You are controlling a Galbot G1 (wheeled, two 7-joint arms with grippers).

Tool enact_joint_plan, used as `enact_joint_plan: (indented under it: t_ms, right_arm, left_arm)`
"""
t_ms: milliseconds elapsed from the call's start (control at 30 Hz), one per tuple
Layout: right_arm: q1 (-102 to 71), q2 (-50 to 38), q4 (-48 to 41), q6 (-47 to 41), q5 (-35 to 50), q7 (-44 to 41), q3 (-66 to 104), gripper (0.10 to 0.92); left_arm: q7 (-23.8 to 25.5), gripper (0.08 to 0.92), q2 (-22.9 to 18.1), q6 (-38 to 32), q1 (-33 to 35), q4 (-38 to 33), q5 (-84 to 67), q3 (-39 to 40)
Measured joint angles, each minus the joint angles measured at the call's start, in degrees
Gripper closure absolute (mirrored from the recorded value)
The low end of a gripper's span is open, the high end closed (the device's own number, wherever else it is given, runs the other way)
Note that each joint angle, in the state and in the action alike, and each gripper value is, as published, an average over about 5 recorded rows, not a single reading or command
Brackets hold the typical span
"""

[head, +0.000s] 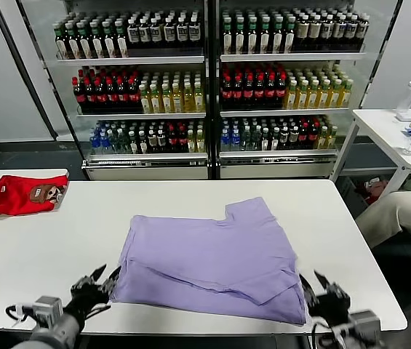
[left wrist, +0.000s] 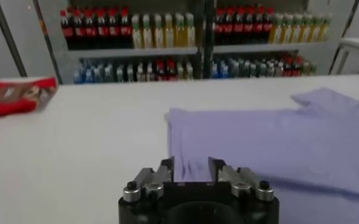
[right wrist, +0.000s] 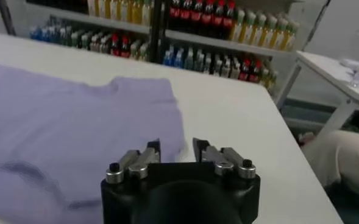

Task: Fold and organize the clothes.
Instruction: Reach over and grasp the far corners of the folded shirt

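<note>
A: Where's the light purple soft cotton short-sleeved T-shirt [head: 216, 260] seen?

B: It's laid flat on the smooth white rectangular table [head: 38, 247], towards the near edge, roughly mid-table. It's folded over itself: an upper layer w/ a slanted edge is seen across a lower layer, and a sleeve w/ a notch-like corner sticks out at the far side. Cloth looks matte, w/ shallow creases. No print can be made out on the side facing up.

A: Left gripper [head: 102, 285]?

B: Black, metal-looking, w/ pointed fingers. It's held low at the shirt's near-left corner, fingers set apart, nothing gripped. In the left wrist view [left wrist: 190, 170] the shirt's left edge is seen just beyond the tips.

A: Right gripper [head: 316, 286]?

B: Same build, held at the near-right corner, just beside the hem. Fingers are parted, nothing between them; in the right wrist view [right wrist: 175, 149] the shirt's edge lies just ahead of the tips.

A: Anything else?

B: A red folded garment with a brown patch [head: 25, 194] is seen at the table's far-left corner, well apart from the shirt. Glass-fronted shelves of bottled drinks [head: 205, 80] are lined up behind.
</note>
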Motion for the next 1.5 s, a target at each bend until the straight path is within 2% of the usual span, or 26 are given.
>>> enact_joint_plan:
  t_ms: [267,433,700,933,1367,1500]
  right_arm:
    - [24.46,5.14,-18.55,-0.12,-0.17,-0.53,-11.04,0.237]
    - [36.40,9.42,-30.45,0.11,-0.93,-0.61,-15.36,0.204]
    - [48.73,15.71,-47.35,0.97,-2.30,-0.49,-18.34,0.202]
    - [53.39,18.91,-57.58,1.85,-3.49,-0.25,-19.49,0.202]
    - [55.88,20.69,-64.12,2.96,-1.91,1.50,-20.23,0.211]
    - [56.03,20.84,-64.32,2.76,-0.85,1.54,-20.43,0.292]
  left_arm:
    - [3.95,0.257,-0.15,0.70,-13.76,9.99,0.89,3.38]
    - [6.48,0.182,-0.58,0.86,-21.53,17.54,1.70,5.78]
    - [10.38,0.177,-2.09,0.14,-31.34,28.56,5.25,9.66]
    - [13.30,0.177,-3.85,-0.43,-37.47,36.29,7.41,12.33]
    - [16.56,0.180,-4.82,-0.85,-42.53,43.91,9.91,14.46]
    - [17.40,0.251,-5.19,-1.25,-43.28,45.26,10.22,14.79]
